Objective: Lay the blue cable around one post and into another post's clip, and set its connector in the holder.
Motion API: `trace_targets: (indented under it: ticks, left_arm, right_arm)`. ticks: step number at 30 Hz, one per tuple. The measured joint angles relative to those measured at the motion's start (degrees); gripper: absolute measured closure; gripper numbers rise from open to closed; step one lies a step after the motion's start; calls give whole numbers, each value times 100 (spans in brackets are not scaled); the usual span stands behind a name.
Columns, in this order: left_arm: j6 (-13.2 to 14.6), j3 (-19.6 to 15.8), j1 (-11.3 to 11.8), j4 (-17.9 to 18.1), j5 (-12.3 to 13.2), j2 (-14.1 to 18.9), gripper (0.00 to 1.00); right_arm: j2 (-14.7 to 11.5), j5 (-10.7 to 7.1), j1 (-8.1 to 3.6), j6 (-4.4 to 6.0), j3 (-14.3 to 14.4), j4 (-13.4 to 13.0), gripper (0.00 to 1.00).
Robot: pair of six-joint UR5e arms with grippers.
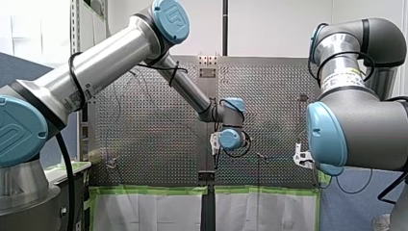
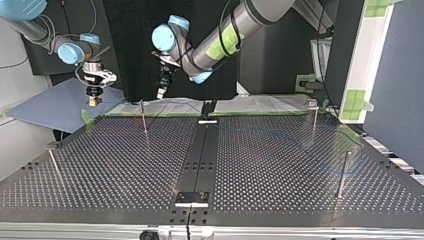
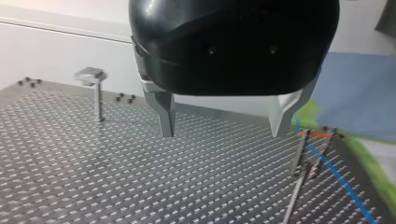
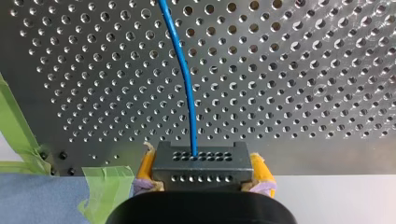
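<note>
Connector (image 4: 201, 161) clamped in right gripper (image 4: 201, 175), blue cable (image 4: 183, 79) attached; left gripper (image 3: 223, 122) jaws apart.

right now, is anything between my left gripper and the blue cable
Yes: in the left wrist view a thin post stands just beside the blue cable, on the side toward the open left gripper, so a straight reach would likely meet it.

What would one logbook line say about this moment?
right gripper: shut on connector | blue cable: runs from connector across perforated table | left gripper: open, empty
</note>
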Motion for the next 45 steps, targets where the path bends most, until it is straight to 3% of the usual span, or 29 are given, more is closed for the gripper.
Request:
trace_targets:
  ticks: [4, 19, 34, 45]
  left_arm:
    - [-29, -220, 23, 220, -88, 219, 0]
    - [-154, -1050, 70, 1025, 4, 1049, 0]
    - [-188, -1812, 263, 1590, 92, 1812, 0]
    - [-151, -2363, 367, 1744, 111, 2362, 0]
  right_arm:
    - [4, 0, 20, 32, 0, -7, 100]
    - [8, -30, 61, 110, -1, -49, 100]
    - [17, -35, 78, 116, -1, -58, 100]
    - [24, -35, 89, 123, 0, -81, 100]
